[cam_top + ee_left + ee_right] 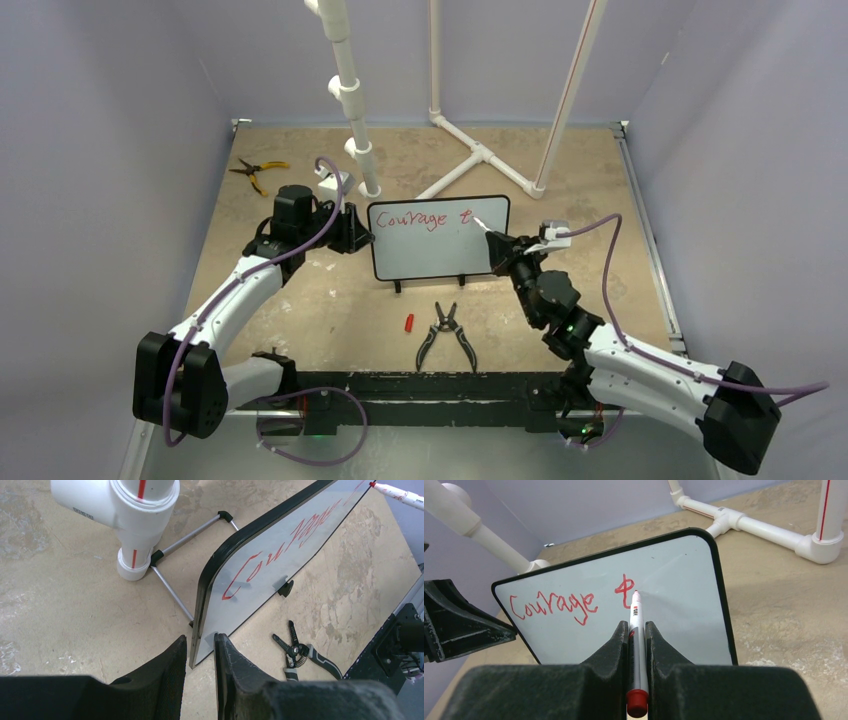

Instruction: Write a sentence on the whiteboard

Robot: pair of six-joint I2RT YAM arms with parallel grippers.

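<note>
Far left, yellow pliers [258, 172] lie on the table [300, 300], well apart from the rest.

Left gripper [200, 638]: jaws narrow, set on either side of the board's [440, 262] left edge about halfway up and pinching it.

A white pipe [350, 100] rises just behind that edge, and its base stands on the table behind the board's wire stand.

The board stands on its black feet near the table's middle, its face toward the arm bases. The sentence [420, 218] is incomplete: red letters read "Courage" and then a single "t", in one line across the upper part of the face. The lower part is blank.

In front of the board lie a red cap [408, 323] and, just right of it, black-handled pliers [446, 335]. Neither touches the board.

Right gripper [637, 629]: jaws closed on a marker [636, 611], whose red end points back toward the wrist. The tip meets the board at the "t".
</note>
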